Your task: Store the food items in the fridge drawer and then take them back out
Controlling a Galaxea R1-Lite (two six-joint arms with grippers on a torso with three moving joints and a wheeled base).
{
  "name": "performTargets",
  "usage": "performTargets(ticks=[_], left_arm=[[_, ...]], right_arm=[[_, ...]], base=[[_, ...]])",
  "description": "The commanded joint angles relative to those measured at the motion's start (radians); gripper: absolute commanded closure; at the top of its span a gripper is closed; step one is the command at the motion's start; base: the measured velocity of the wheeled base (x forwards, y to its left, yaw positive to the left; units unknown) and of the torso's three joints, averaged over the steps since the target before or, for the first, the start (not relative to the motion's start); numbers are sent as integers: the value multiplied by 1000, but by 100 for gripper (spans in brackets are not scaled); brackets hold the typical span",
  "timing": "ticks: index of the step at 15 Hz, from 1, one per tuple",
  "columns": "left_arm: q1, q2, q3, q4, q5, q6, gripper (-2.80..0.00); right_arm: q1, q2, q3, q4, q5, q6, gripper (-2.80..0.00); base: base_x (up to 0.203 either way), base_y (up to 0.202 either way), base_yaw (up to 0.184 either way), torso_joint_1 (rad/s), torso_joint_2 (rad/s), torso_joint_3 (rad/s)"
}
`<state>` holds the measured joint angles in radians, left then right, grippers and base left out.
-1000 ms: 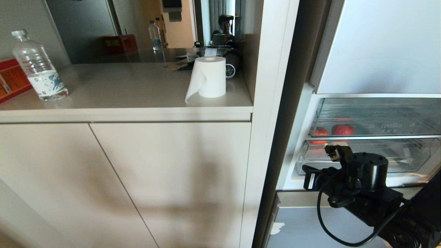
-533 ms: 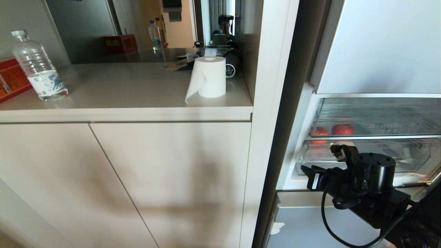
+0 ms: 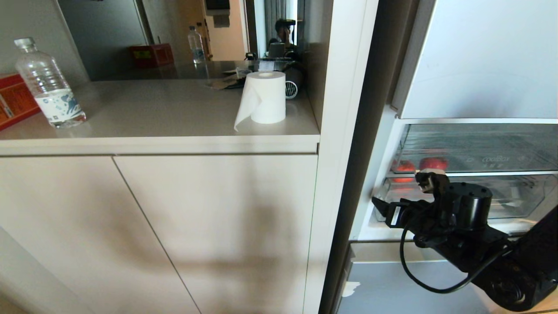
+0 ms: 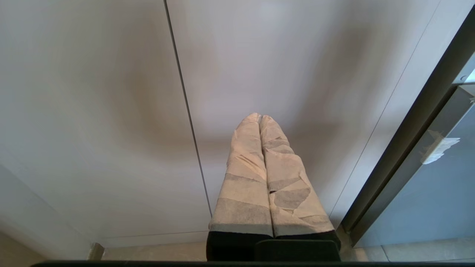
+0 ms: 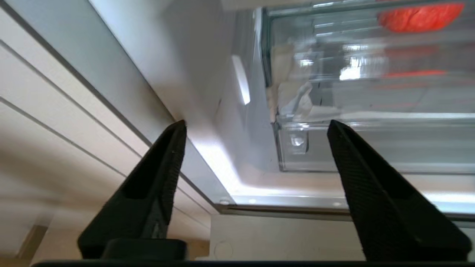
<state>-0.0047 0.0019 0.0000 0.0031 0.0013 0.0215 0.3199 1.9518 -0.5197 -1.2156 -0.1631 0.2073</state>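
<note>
Clear glossy plastic drawer (image 3: pixel 475 148); matt smooth counter (image 3: pixel 152 113); soft paper roll (image 3: pixel 263 98); clear plastic bottle (image 3: pixel 48 85); ribbed matt black fingers (image 5: pixel 374 193).

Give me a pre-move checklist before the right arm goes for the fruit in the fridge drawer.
1. Right gripper empty, jaws apart: ok.
2. Both fruits in the fridge drawer: the tangerine on the left and the apple beside it: ok.
3. Drawer pulled out enough for access from above: cannot tell; its clear front stands between the gripper and the fruit.
4. Gripper lined up with the fruit: not ok; it sits lower, in front of the deeper clear compartment.
5. Left gripper out of the way, jaws together, facing the cabinet doors: ok.
</note>
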Motion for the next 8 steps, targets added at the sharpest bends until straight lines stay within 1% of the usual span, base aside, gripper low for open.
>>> performTargets(ticks=[1, 5, 8], left_arm=[[0, 1, 0, 0, 0, 1, 0], [0, 1, 0, 0, 0, 2, 0], [0, 1, 0, 0, 0, 0, 0]], right_arm=[[-7, 41, -29, -9, -3, -1, -280], [-24, 61, -54, -9, -16, -9, -280], [-28, 55, -28, -10, -15, -6, -280]], base=[[0, 0, 0, 0, 0, 0], [0, 0, 0, 0, 0, 0], [0, 0, 0, 0, 0, 0]])
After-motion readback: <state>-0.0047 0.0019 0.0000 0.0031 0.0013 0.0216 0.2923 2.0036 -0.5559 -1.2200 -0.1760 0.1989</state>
